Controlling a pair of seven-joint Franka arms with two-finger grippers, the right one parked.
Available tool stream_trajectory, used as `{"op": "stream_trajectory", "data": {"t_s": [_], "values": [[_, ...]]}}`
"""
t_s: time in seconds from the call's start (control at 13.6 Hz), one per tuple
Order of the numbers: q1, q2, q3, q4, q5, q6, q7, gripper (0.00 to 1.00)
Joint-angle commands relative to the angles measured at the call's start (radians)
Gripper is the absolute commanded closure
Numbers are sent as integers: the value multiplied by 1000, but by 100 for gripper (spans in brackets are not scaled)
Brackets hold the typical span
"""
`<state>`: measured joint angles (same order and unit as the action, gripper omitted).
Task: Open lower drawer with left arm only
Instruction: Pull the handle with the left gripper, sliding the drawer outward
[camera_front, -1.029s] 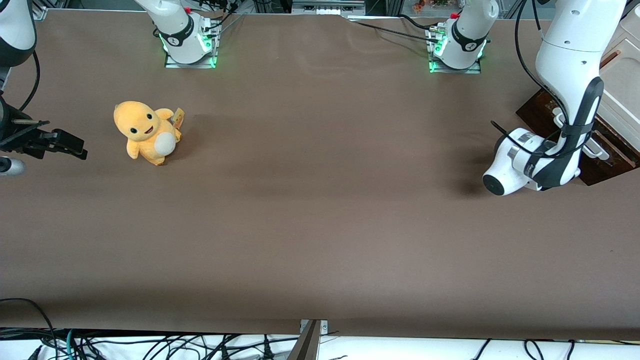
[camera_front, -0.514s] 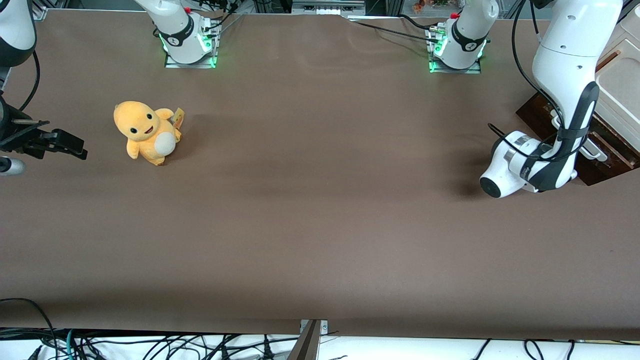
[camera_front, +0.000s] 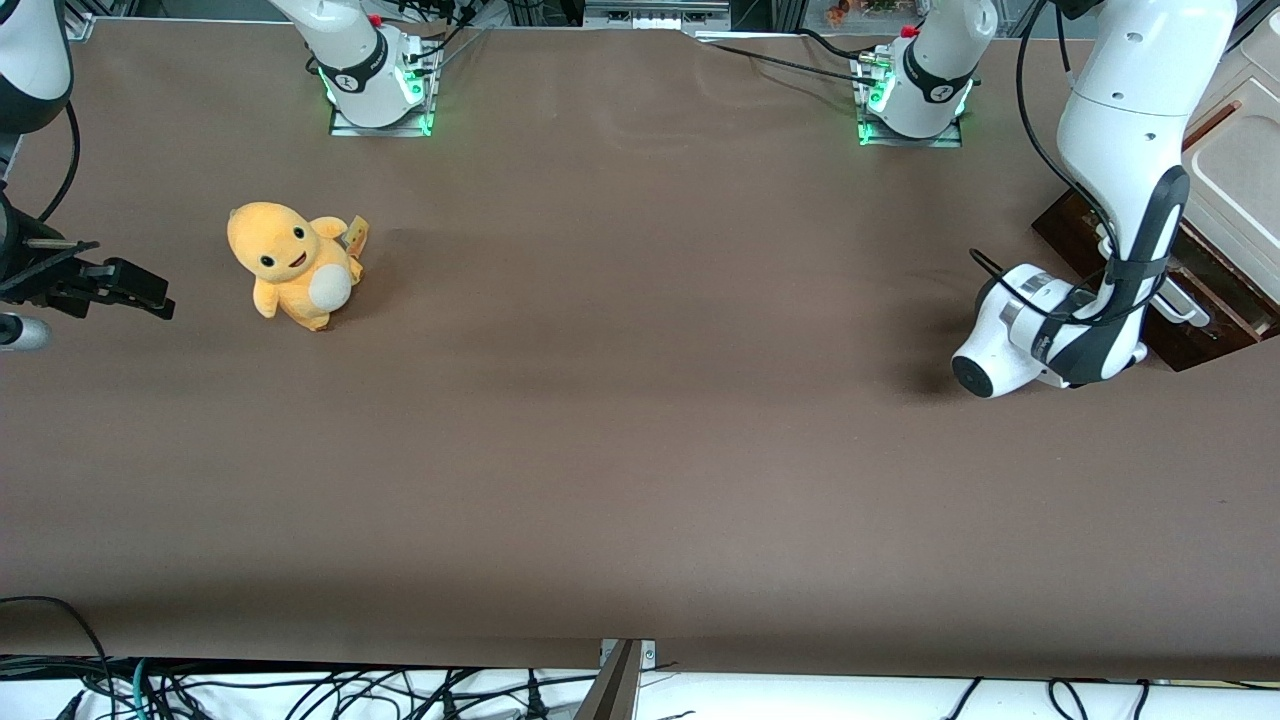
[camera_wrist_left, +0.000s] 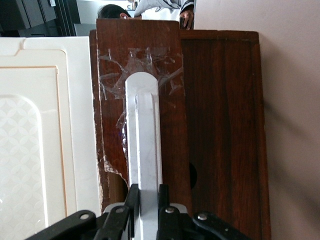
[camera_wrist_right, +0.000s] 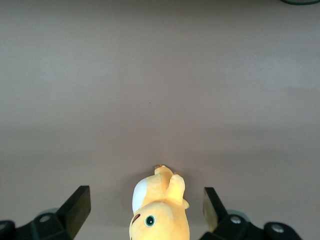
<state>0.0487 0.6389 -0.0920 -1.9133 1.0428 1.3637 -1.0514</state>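
My left arm (camera_front: 1125, 140) reaches down at the working arm's end of the table, its wrist (camera_front: 1040, 335) low in front of the cabinet. In the left wrist view my gripper (camera_wrist_left: 148, 197) is shut on the white bar handle (camera_wrist_left: 144, 135) of the lower drawer, one black finger (camera_wrist_left: 132, 200) on each side of the bar. The drawer's dark brown front (camera_wrist_left: 172, 125) carries clear tape around the handle. In the front view the dark drawer front (camera_front: 1075, 225) and a bit of the handle (camera_front: 1180, 303) show past my wrist, which hides the gripper there.
The cream-white panelled cabinet (camera_front: 1240, 170) stands at the working arm's end and also shows in the left wrist view (camera_wrist_left: 35, 125). A yellow plush toy (camera_front: 293, 263) sits toward the parked arm's end. Two green-lit arm bases (camera_front: 375, 80) (camera_front: 915, 85) stand at the brown table's (camera_front: 640, 450) back edge.
My wrist has shifted a little toward the parked arm's end, away from the cabinet, still holding the handle. The dark drawer front has come along with it slightly.
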Motion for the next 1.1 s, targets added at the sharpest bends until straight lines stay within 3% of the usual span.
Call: {"op": "stream_trajectory", "data": {"t_s": [0.0,1.03], "values": [[-47,25,-6,68,-12,-11,47,90],[-82,33,-6,100,-12,-40,47,89]]}}
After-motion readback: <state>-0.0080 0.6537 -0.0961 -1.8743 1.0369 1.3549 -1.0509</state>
